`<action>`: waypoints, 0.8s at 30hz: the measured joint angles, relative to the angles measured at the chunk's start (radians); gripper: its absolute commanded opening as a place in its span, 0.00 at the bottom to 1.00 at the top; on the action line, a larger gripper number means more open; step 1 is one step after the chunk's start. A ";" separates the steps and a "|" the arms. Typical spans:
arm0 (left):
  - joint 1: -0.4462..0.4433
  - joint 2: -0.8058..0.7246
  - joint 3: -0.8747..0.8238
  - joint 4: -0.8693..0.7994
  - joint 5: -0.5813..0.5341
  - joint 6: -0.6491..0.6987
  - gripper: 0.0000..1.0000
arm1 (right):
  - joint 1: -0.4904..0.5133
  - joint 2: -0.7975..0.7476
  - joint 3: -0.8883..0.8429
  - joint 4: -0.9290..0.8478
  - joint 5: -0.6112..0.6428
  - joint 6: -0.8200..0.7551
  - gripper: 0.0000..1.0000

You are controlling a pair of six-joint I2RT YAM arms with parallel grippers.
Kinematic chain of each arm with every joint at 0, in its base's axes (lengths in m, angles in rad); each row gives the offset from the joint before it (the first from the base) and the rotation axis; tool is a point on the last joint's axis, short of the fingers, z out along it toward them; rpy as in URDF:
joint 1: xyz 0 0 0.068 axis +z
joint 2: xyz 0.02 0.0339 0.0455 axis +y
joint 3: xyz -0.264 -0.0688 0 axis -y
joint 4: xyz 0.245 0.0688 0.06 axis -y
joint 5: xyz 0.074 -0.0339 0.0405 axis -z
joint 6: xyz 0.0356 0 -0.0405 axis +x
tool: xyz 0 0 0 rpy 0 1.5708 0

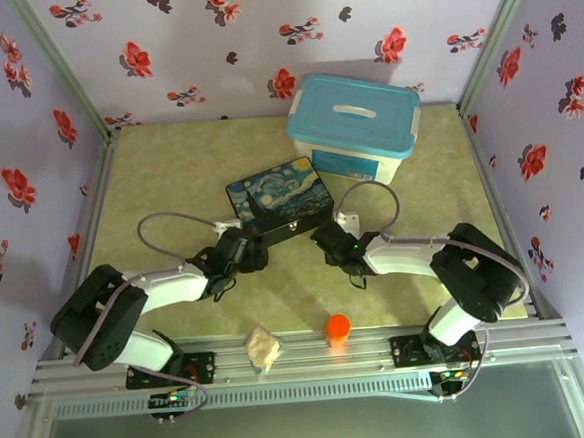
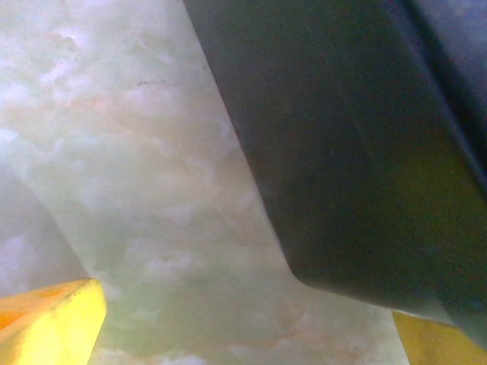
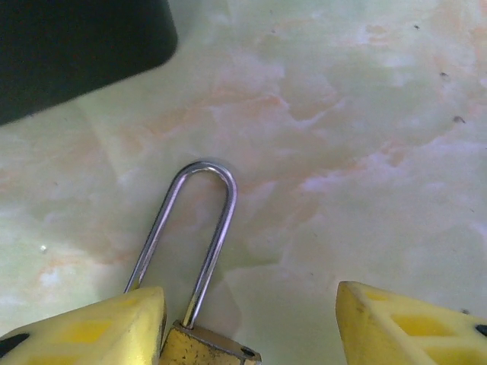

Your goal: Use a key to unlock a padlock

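The brass padlock [image 3: 209, 348] lies on the marbled table between my right gripper's fingers, tight against the left yellow finger [image 3: 84, 328]. Its thin silver shackle [image 3: 217, 228] points away from the wrist. One shackle leg enters the body, the other runs behind the left finger, and an empty hole shows on the body's top. The right gripper [image 3: 247, 327] [image 1: 329, 241] is partly shut. My left gripper [image 2: 243, 334] [image 1: 239, 253] is open, at the front left corner of the painted box [image 1: 281, 198] [image 2: 358, 152]. The key is out of view.
A blue-lidded plastic tub [image 1: 356, 124] stands behind the painted box. An orange cylinder [image 1: 338, 328] and a pale crumpled lump [image 1: 264, 348] sit at the table's near edge. The painted box's dark corner [image 3: 76, 46] shows far left of the padlock. Flowered walls enclose the table.
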 measured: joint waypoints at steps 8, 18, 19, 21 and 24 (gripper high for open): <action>0.067 0.007 0.008 0.006 0.000 0.009 0.97 | -0.016 -0.117 -0.070 -0.038 0.001 -0.009 0.60; 0.100 -0.134 0.010 -0.074 0.001 0.084 0.97 | -0.020 -0.154 -0.103 -0.053 0.013 -0.018 0.60; 0.100 -0.158 0.008 -0.081 0.002 0.084 0.97 | -0.021 -0.158 -0.106 -0.054 0.015 -0.018 0.60; 0.101 -0.211 -0.001 -0.094 0.005 0.083 0.98 | -0.022 -0.169 -0.112 -0.060 0.016 -0.018 0.60; 0.105 -0.317 -0.020 -0.138 0.011 0.080 0.99 | -0.022 -0.219 -0.132 -0.084 0.019 -0.018 0.62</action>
